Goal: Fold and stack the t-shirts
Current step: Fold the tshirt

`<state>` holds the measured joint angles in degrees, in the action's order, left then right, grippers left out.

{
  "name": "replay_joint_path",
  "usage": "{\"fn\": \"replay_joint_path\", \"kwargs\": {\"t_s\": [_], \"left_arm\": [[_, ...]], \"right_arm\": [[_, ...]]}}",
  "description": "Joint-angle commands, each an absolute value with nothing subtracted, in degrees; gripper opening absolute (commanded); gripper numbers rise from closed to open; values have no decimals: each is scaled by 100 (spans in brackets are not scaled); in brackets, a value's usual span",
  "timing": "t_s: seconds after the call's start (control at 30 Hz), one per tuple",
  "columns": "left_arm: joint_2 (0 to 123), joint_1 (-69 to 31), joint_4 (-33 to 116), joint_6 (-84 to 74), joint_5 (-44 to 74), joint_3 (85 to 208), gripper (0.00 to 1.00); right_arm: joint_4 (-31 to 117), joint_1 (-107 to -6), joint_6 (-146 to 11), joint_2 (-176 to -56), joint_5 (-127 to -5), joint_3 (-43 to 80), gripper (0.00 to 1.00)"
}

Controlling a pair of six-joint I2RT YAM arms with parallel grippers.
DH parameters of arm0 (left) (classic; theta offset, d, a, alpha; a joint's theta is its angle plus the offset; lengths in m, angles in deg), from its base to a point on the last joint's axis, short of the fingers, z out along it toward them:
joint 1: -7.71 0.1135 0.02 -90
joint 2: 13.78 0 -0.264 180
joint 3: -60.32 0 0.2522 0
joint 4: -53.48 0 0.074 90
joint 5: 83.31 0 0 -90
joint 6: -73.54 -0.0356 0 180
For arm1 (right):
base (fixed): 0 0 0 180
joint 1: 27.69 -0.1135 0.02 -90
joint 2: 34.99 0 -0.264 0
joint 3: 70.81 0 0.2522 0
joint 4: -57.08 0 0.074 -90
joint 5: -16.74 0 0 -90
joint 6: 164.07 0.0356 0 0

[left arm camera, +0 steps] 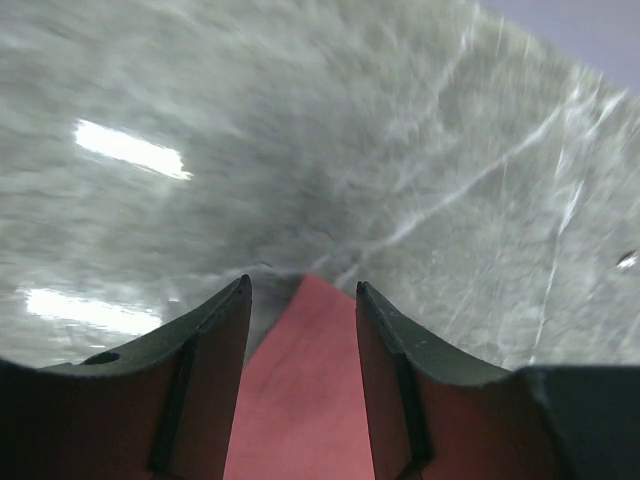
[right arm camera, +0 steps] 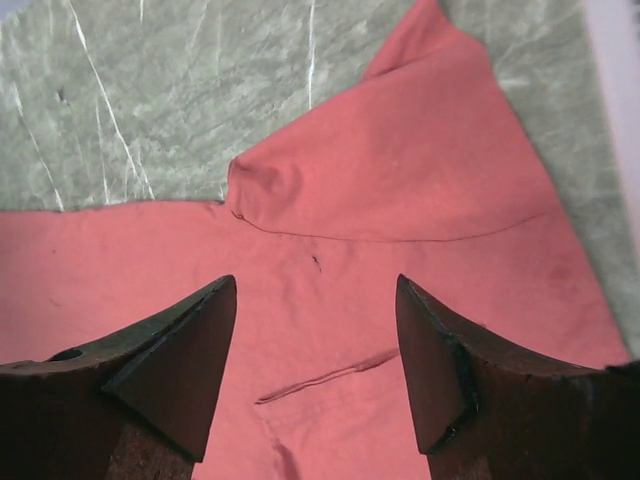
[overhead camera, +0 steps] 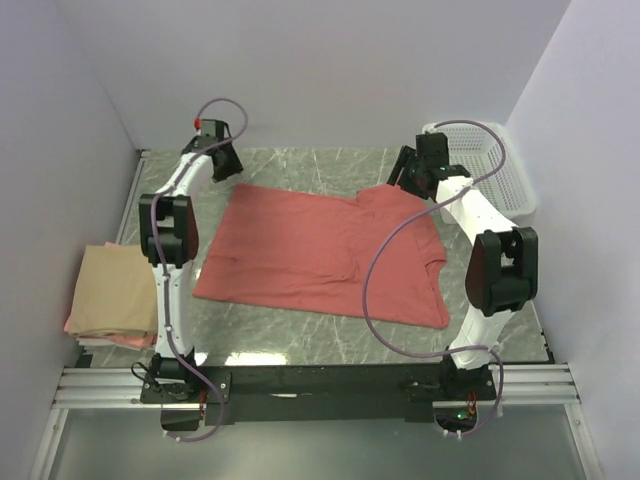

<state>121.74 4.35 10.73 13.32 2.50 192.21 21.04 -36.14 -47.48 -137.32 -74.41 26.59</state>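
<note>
Salmon-red t-shirt (overhead camera: 320, 255) is lying flat on the bench (overhead camera: 300, 340) just left of the white basket (overhead camera: 520, 200), its long axis running side to side, sleeves pointing toward the basket. Left jaws are hovering partly open over the far corner away from the basket, holding nothing. Right jaws are gaping wide above the folded sleeve, empty.

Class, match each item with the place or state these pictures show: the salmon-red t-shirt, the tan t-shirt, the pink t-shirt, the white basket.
Things:
1. salmon-red t-shirt
2. tan t-shirt
3. pink t-shirt
4. white basket

Places or states:
A. far right corner
B. folded, on top of the pile at the left edge
C. spread out in the middle
D. under another shirt, only its edge showing

Pairs: 1-C; 2-B; 3-D; 4-A
</note>
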Motion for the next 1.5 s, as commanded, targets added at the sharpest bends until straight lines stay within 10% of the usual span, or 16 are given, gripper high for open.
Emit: {"fn": "replay_joint_path", "kwargs": {"t_s": [0.0, 0.8, 1.23, 1.47], "left_arm": [[12218, 261, 966, 885, -25, 19537, 52], [12667, -161, 711, 700, -896, 19687, 41], [12649, -108, 702, 920, -1563, 19748, 0], [12429, 102, 878, 911, -1607, 19503, 0]], "right_arm": [[2222, -3727, -4867, -13896, -7529, 3005, 71], [2275, -3938, -4893, -14160, -7494, 2883, 70], [1960, -3929, -5130, -14546, -7713, 3312, 70], [1406, -3815, -5447, -15416, -7977, 4418, 70]]}}
